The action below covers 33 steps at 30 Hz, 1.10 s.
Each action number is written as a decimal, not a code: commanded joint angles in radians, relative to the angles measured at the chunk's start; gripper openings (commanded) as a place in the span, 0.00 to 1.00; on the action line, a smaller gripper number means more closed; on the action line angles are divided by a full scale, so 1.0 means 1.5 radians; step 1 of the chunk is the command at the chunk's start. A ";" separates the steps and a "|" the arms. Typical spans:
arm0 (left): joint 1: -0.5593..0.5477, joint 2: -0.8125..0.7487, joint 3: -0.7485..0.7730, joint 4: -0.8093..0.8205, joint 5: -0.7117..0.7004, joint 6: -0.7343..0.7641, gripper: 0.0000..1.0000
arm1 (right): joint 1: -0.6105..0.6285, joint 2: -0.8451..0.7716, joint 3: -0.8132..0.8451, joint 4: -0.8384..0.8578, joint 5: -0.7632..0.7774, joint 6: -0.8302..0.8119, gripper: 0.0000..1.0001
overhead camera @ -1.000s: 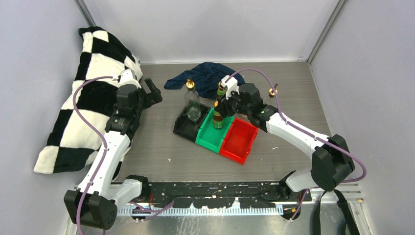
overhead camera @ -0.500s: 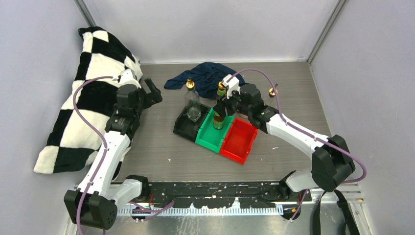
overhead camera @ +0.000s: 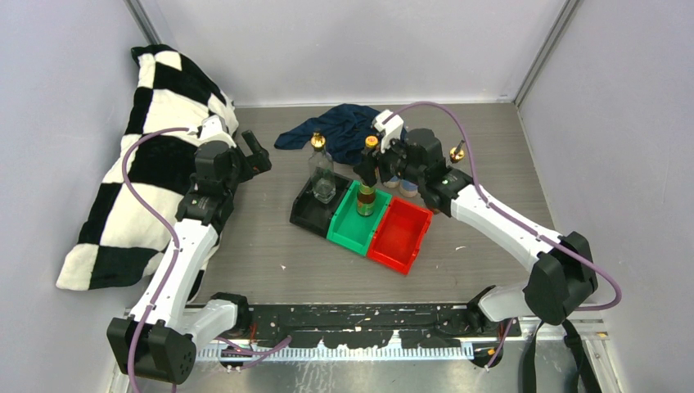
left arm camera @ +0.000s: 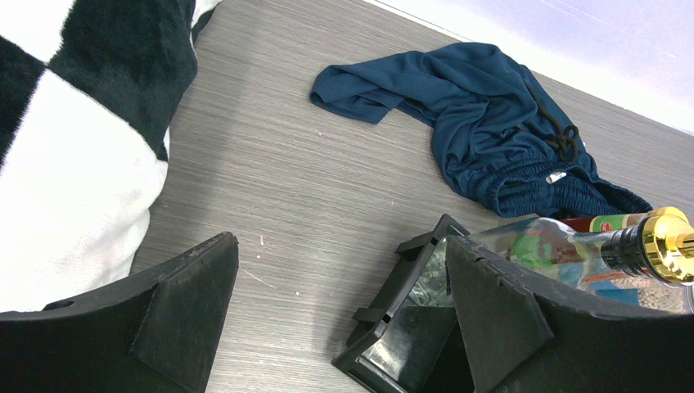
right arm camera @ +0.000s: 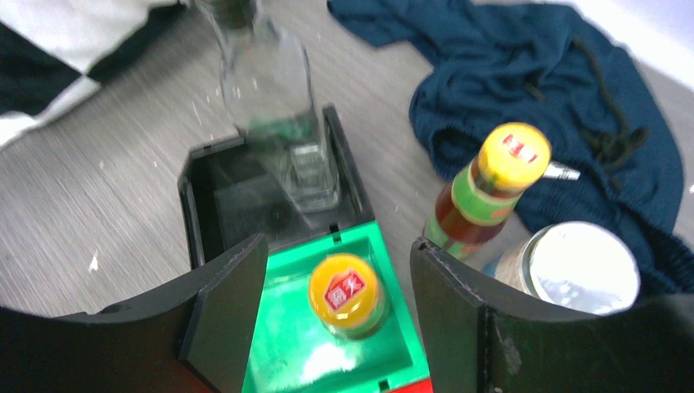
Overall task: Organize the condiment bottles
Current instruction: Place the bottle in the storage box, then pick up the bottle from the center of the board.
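Observation:
A clear glass bottle (overhead camera: 322, 176) with a gold pourer stands in the black bin (overhead camera: 307, 217); it also shows in the right wrist view (right arm camera: 278, 106) and the left wrist view (left arm camera: 573, 246). A dark yellow-capped bottle (overhead camera: 365, 201) stands in the green bin (overhead camera: 348, 233). My right gripper (overhead camera: 366, 170) is open just above it, with its cap (right arm camera: 346, 295) between the fingers, apart from both. A second yellow-capped bottle (right arm camera: 487, 192) and a white-capped jar (right arm camera: 581, 266) stand behind the bins. Another gold-topped bottle (overhead camera: 458, 153) shows behind the right arm. My left gripper (overhead camera: 258, 160) is open and empty, left of the black bin (left arm camera: 409, 319).
An empty red bin (overhead camera: 401, 233) sits right of the green one. A dark blue cloth (overhead camera: 331, 127) lies behind the bins. A black-and-white checkered blanket (overhead camera: 155, 147) covers the left side. Grey walls close the back and sides.

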 commanded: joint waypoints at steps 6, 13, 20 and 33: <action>0.003 -0.004 0.003 0.031 0.000 0.004 0.98 | 0.005 0.053 0.255 -0.156 0.095 0.061 0.73; 0.003 -0.003 0.002 0.031 0.000 0.004 0.98 | 0.004 0.178 0.445 -0.308 0.204 0.081 0.73; 0.003 -0.002 0.004 0.031 -0.001 0.005 0.98 | -0.001 0.256 0.525 -0.378 0.255 0.093 0.74; 0.003 0.000 0.003 0.031 -0.002 0.005 0.98 | -0.023 0.278 0.506 -0.386 0.250 0.117 0.74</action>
